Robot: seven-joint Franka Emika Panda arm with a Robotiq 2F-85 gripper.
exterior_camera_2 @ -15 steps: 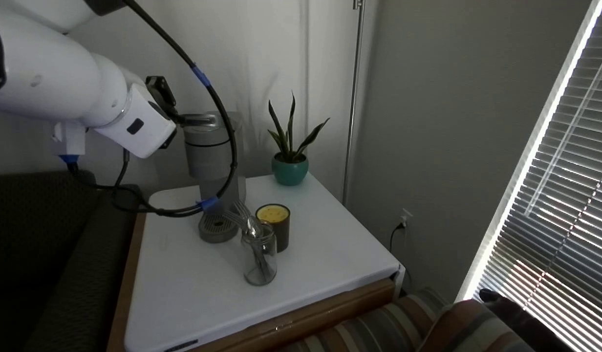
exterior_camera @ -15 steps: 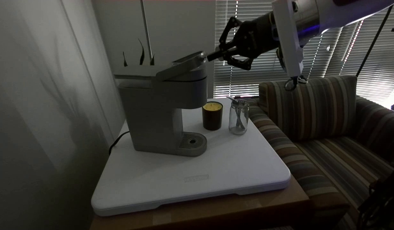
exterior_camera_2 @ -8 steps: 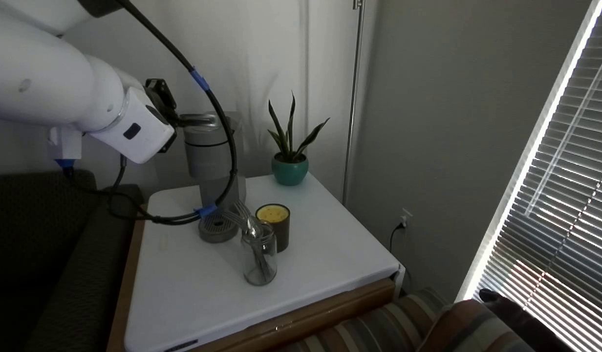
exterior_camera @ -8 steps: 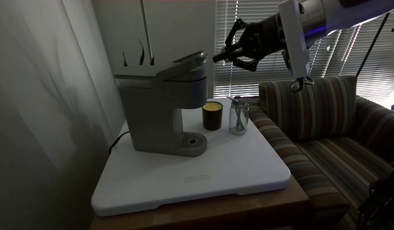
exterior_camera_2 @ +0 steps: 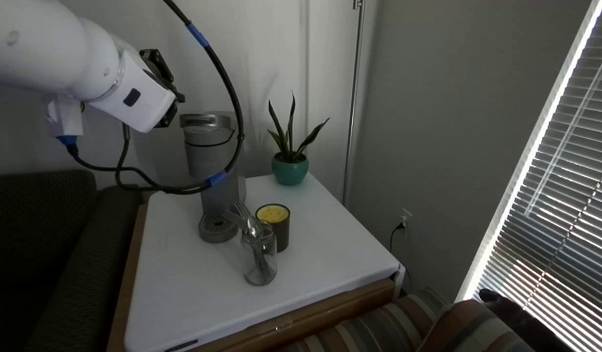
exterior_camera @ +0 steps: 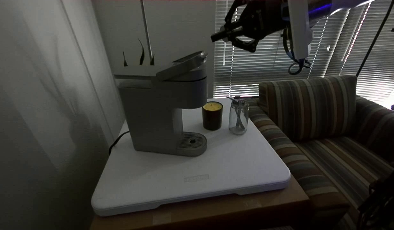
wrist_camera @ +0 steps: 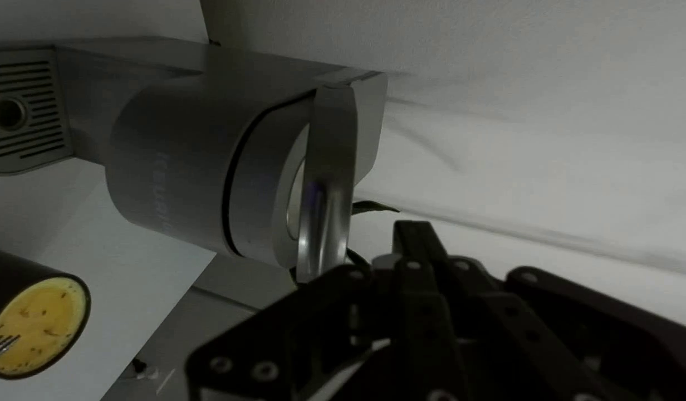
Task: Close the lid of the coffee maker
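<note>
My gripper (exterior_camera: pixel 215 37) has risen over the last half second, now higher than the Keurig coffee maker (exterior_camera: pixel 152 118) and out past its front, jaws together on nothing. The hinged lid (exterior_camera: pixel 181 67) tops the Keurig coffee maker, front edge tilted up. Descending too far out, I'd likely miss it; pushing backward could slide the Keurig coffee maker.

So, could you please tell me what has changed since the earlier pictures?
The gripper has drawn back from the front of the lid, then risen. Nothing was visibly gripped or released. The lid is still tilted up; the coffee maker, dark cup and jar stayed put.
</note>
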